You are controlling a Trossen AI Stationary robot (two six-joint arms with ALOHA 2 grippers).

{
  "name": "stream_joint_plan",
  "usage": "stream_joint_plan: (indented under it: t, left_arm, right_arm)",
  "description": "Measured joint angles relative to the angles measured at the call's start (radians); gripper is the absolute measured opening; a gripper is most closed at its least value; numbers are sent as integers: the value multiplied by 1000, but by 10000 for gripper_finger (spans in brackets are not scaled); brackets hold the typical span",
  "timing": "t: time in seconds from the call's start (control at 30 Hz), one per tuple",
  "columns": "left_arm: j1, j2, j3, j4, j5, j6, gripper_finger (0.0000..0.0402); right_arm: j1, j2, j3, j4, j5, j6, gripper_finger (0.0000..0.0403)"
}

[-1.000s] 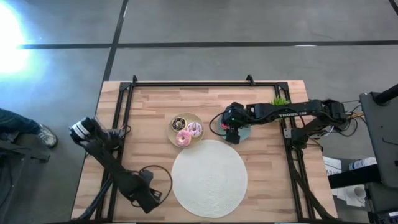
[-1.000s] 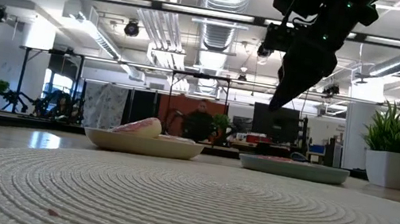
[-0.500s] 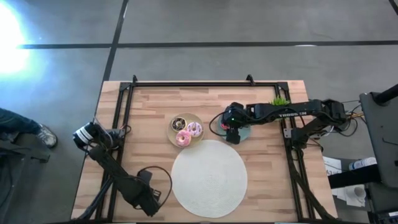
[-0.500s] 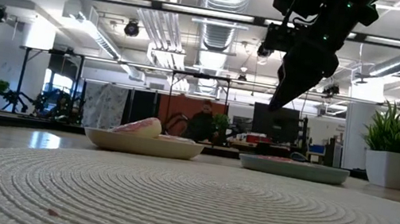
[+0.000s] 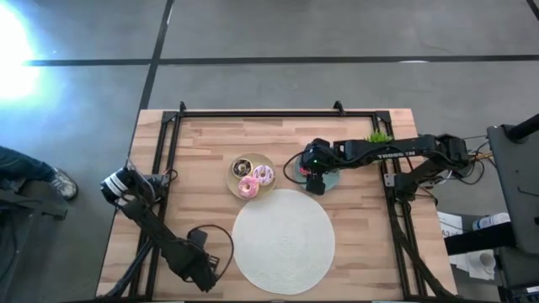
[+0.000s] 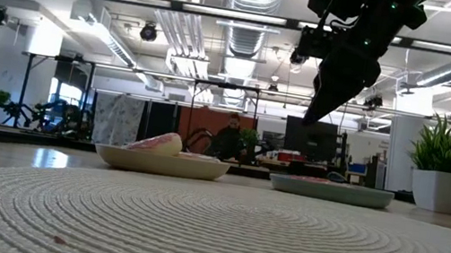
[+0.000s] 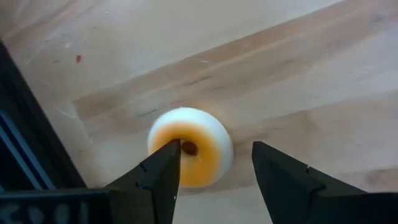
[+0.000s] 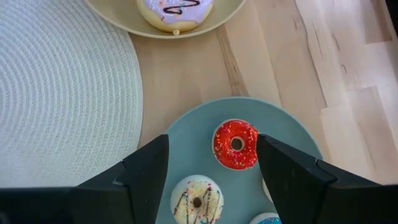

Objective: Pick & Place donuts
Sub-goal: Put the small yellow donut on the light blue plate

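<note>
Three larger ring donuts sit in the round beige plate (image 5: 232,179): a bright pink one (image 5: 248,188), a pale one with dark drizzle (image 5: 264,175) and a dark chocolate one (image 5: 242,165). The smooth teal plate (image 8: 193,140) lies directly below the right gripper (image 8: 211,171), whose two dark fingers are spread with nothing between them. Between those fingers show a red sprinkled mini donut (image 8: 236,144) and a cream mini donut with dark drizzle (image 8: 196,200), with the edge of a blue one (image 8: 269,219) beside it. The left gripper (image 7: 214,163), to the left of the white mat, hangs unclenched over a glossy white mini donut with orange icing (image 7: 190,155) lying on the pale wood table (image 7: 298,81). The one ribbed woven white mat (image 5: 283,241) lies just beside the right gripper.
</note>
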Motion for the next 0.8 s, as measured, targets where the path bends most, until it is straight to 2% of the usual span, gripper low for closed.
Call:
stream_joint_plan:
  t: [0.23,0.6,0.73,0.8]
  left_arm:
    - [0,2,-25,61,9,7,157]
    - [0,-1,-73,74,9,19,19]
    - [3,-4,-79,78,-11,50,3]
    - [6,-13,-72,73,-69,54,2]
  right_arm:
    - [0,0,0,0,0,5,233]
    - [0,0,0,0,0,10,233]
    - [0,0,0,0,-11,36,233]
    - [1,0,0,1,-40,39,233]
